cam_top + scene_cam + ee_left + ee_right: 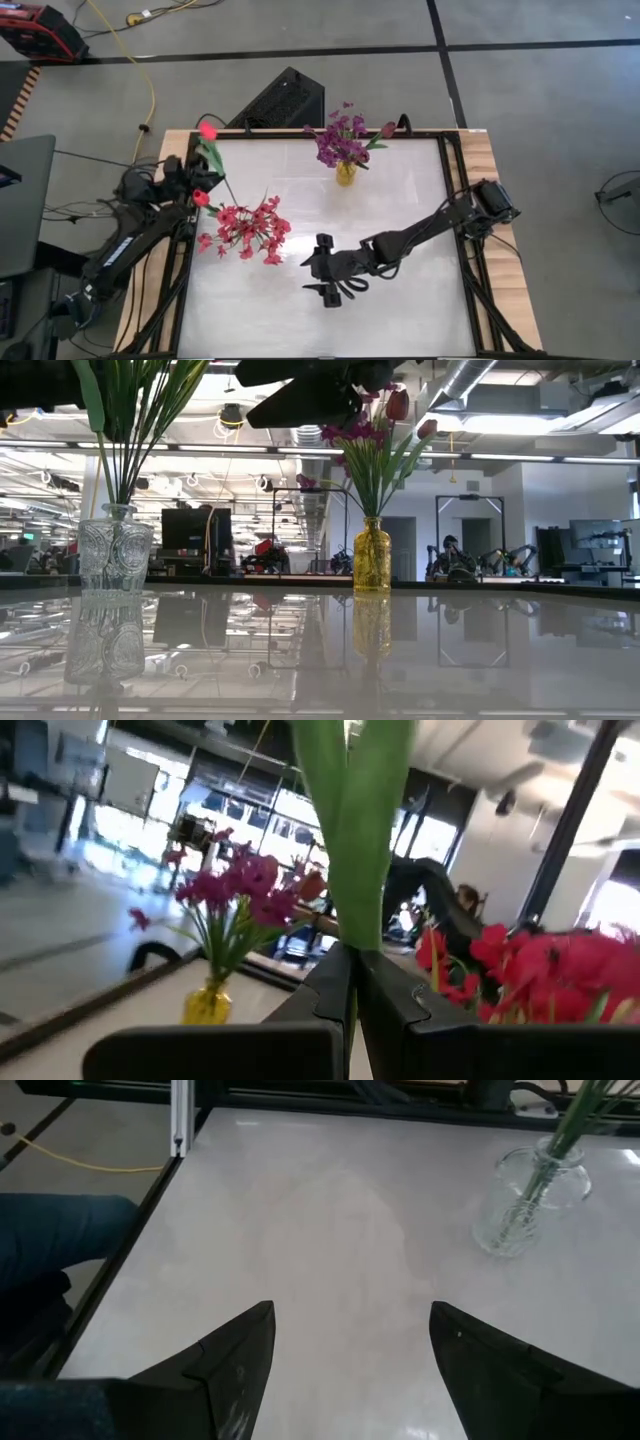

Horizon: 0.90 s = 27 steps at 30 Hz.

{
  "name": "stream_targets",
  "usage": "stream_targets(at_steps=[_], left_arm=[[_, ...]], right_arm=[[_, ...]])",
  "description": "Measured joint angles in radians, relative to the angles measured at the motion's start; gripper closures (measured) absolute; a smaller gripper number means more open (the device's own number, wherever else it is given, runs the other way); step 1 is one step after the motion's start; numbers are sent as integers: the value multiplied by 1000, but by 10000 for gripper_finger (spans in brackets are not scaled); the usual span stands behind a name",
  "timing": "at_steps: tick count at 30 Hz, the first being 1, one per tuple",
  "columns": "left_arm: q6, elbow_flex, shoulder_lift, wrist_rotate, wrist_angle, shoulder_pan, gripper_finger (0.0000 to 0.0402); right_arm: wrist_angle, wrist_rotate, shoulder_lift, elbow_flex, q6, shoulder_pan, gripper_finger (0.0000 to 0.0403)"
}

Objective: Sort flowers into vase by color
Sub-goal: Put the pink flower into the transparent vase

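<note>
My left gripper [203,186] is at the table's left edge, shut on a red tulip [208,130] whose head points toward the far edge. Beside it, pink-red clusters [245,230] stand in a clear glass vase [115,560], their green stems inside it. A yellow vase [345,173] near the far edge holds purple clusters [340,140] and a dark maroon tulip [388,130]. My right gripper [325,272] hovers open over the middle of the table, touching nothing; its wrist view shows the clear vase [525,1205] ahead. My left gripper pinches the red tulip between its two shut fingers [400,1010], on the green stem and leaf [352,935] well below the head. The green rises out of the fingers. A thin stem [230,188] runs toward the clear vase; whether its end is inside I cannot tell.
Bare white tabletop [300,320] stretches across the near half. A black frame rail [455,200] borders the table. A dark box [285,100] sits beyond the far edge. A person's blue trouser leg [50,1250] shows past the table edge in the right wrist view.
</note>
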Motion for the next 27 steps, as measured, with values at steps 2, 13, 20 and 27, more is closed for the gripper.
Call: stream_targets(at_steps=[2, 13, 20, 27], left_arm=[[-62, -9, 1, -1, 28, 0, 401], [-152, -52, 0, 12, 57, -33, 401], [-293, -191, 0, -12, 360, -113, 401], [-264, -224, 0, 13, 379, -129, 401]], right_arm=[[3, 0, 0, 0, 0, -4, 111], [11, -1, 0, 0, 0, -9, 111], [15, -1, 0, 0, 3, -16, 111], [21, -1, 0, 0, 8, -22, 111]])
